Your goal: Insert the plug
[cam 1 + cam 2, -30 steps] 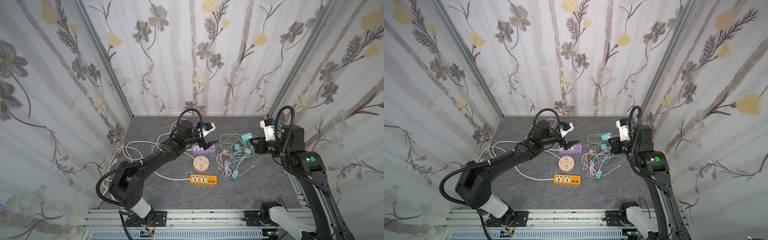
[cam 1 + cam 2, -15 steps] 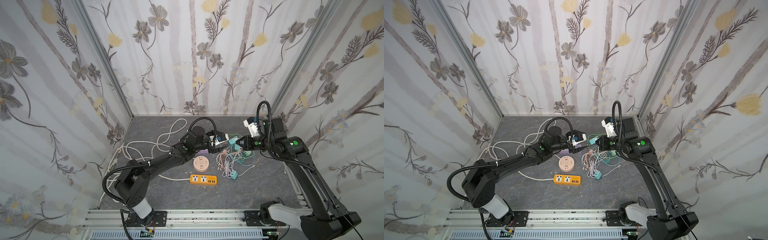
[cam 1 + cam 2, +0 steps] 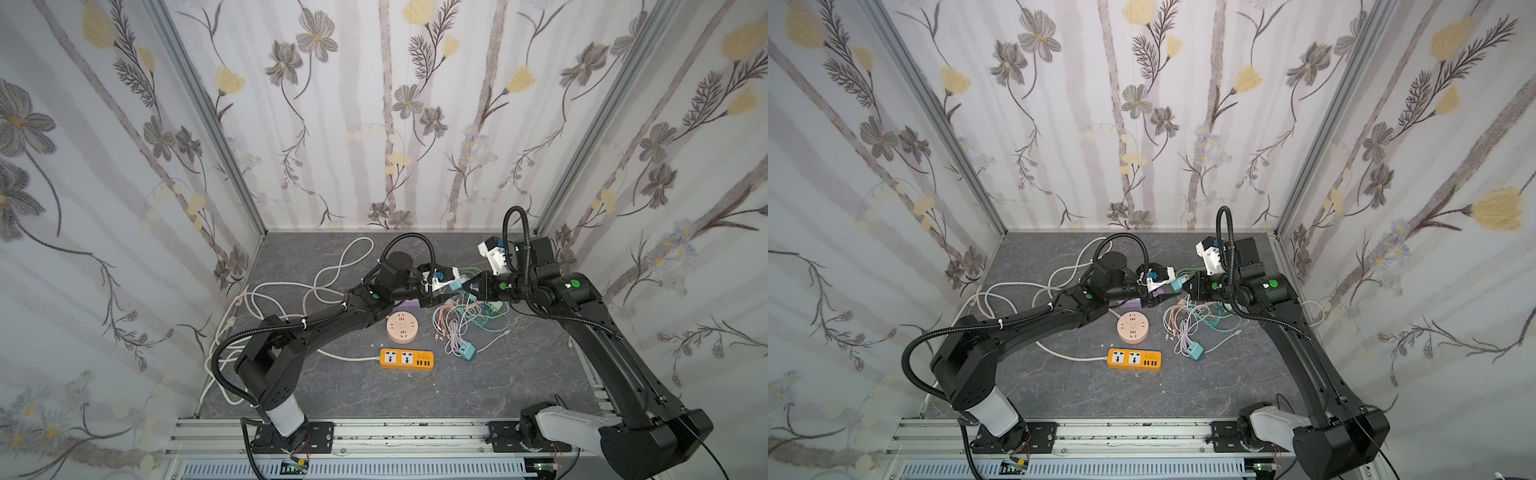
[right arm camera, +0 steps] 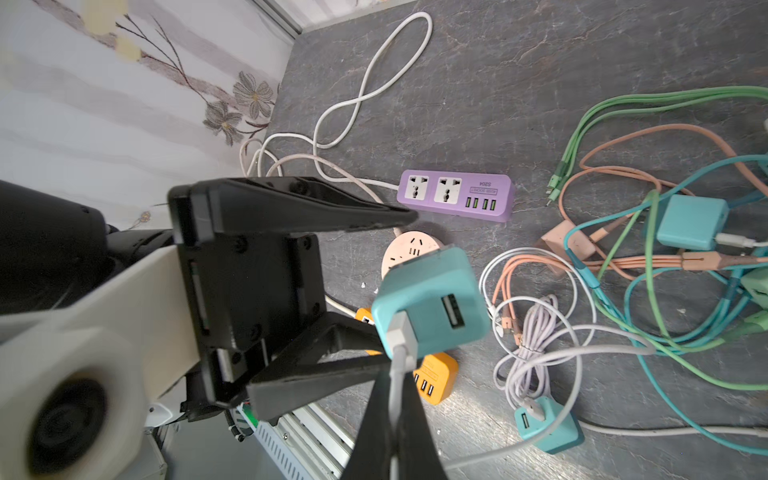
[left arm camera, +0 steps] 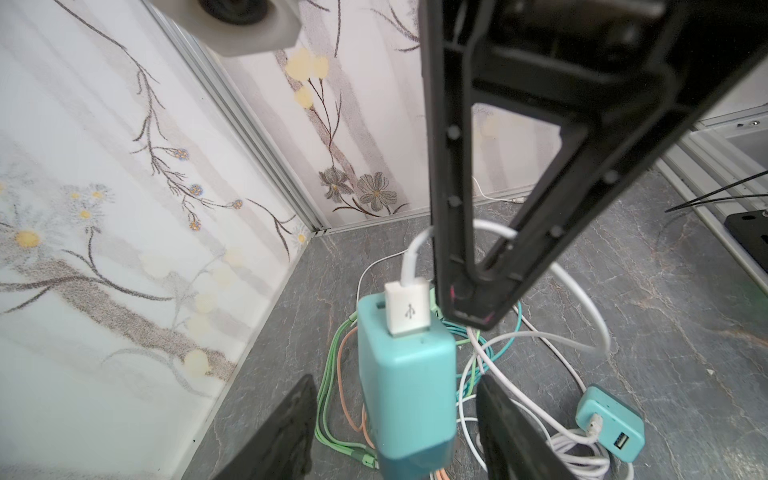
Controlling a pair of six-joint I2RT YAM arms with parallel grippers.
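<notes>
- Landmark: round pink socket (image 3: 401, 328), a flat matte plastic disc lying on the grey marbled floor (image 3: 498, 382).
- Teal charger (image 5: 405, 386): held off the floor, up from the round pink socket and toward the right arm's side of it. It was a smooth plastic cube with rounded edges, one USB port filled and one empty.
- White USB plug (image 5: 407, 309): a glossy rectangular shell stamped with the USB mark, sitting in the charger's port. I could not tell how deep it sat. Its white cable (image 5: 409, 262) was thin, round and springy.
- Right gripper (image 5: 469, 309): jaws closed, pinching the white cable just behind the plug. Nothing else touched the charger.
- Left gripper (image 5: 395, 380): jaws open, one black ribbed finger (image 5: 291, 424) on each side of the charger, with a gap on both sides.
- Step, as I judged it: a mid-air handover, or a bracing of the charger.
- Next move, as I judged it: the left jaws needed to close squarely on the cube's flat sides. The slick plastic and the cable's pull could twist it.
- Purple power strip (image 4: 455, 195): a long rounded bar just beyond the round pink socket, on the far-wall side.
- Orange power strip (image 3: 407, 359): a bar of about the same length on the socket's near side.
- Tangle of cables (image 3: 465, 316): green, peach and lilac cords on the right arm's side of the socket, with a second teal charger (image 3: 466, 351) at its near end.
</notes>
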